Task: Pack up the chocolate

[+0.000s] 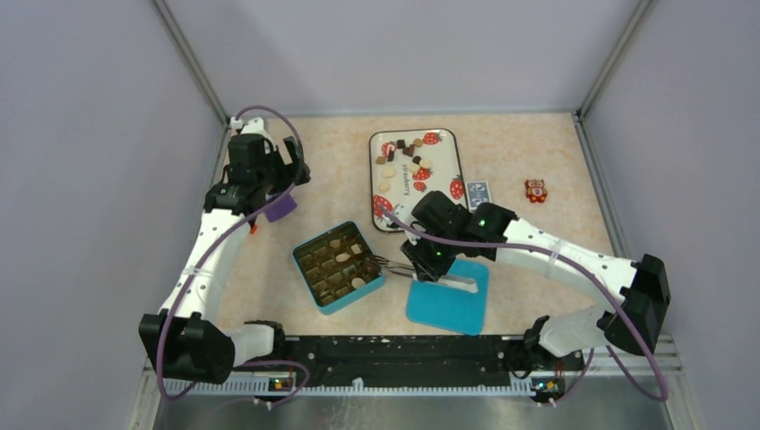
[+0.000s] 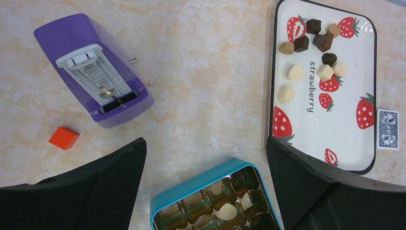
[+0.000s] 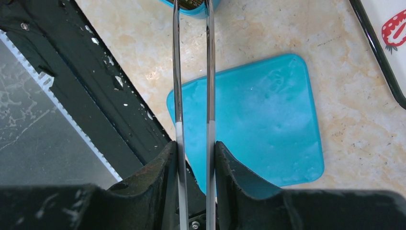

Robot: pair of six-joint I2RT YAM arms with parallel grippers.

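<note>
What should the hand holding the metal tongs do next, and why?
Probably swing the tongs in the right hand from the teal box over to the strawberry tray: their tips sit at the box's rim, whether loaded I cannot tell, and chocolate pieces still lie on the tray.

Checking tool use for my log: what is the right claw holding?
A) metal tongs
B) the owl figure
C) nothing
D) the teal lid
A: the right claw is shut on metal tongs, whose tips are at the teal box.
</note>
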